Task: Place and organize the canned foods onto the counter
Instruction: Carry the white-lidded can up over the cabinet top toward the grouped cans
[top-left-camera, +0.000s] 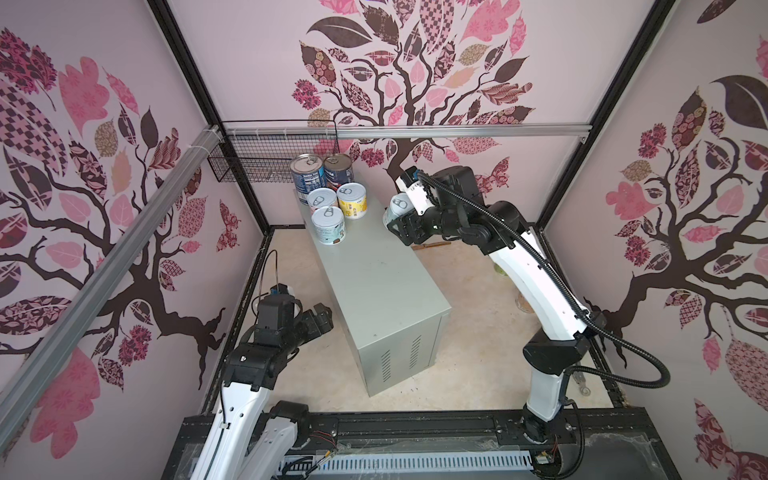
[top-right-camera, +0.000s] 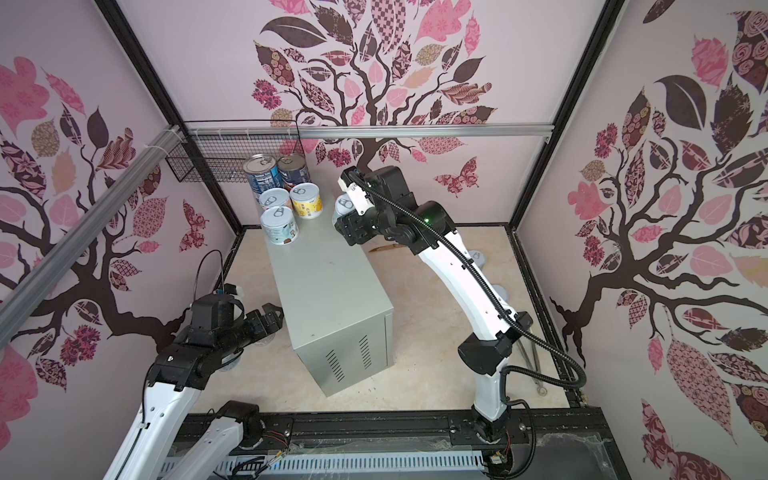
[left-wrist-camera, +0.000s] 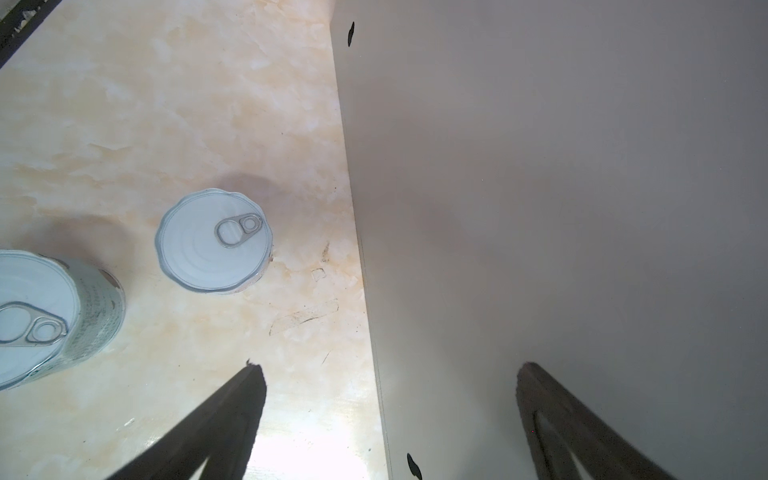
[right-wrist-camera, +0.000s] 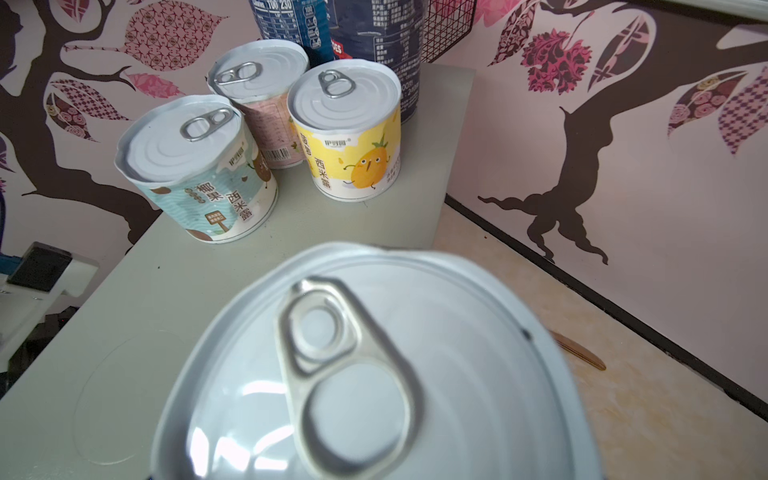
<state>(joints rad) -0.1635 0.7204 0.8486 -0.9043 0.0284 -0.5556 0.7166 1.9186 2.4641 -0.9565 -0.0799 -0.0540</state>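
The counter (top-left-camera: 374, 282) is a long grey metal box. At its far end stand two tall tins (top-left-camera: 307, 172) (top-left-camera: 338, 168) and three short canned foods: pink (top-left-camera: 322, 201), yellow (top-left-camera: 352, 201) and teal (top-left-camera: 328, 224). My right gripper (top-left-camera: 395, 218) is shut on a short white-lidded tin (top-left-camera: 397, 206), held above the counter's far right edge. That tin's lid (right-wrist-camera: 374, 374) fills the lower middle of the right wrist view and hides the fingers. My left gripper (top-left-camera: 322, 318) hangs open and empty, low beside the counter's left wall (left-wrist-camera: 540, 208). Two short tins (left-wrist-camera: 214, 241) (left-wrist-camera: 41, 316) stand on the floor near it.
A black wire basket (top-left-camera: 257, 162) hangs on the back wall behind the tall tins. A wooden utensil (top-left-camera: 432, 246) lies on the floor right of the counter. More tins (top-right-camera: 478, 257) (top-right-camera: 500, 293) show partly behind the right arm, and metal tongs (top-right-camera: 536, 365) lie near its base.
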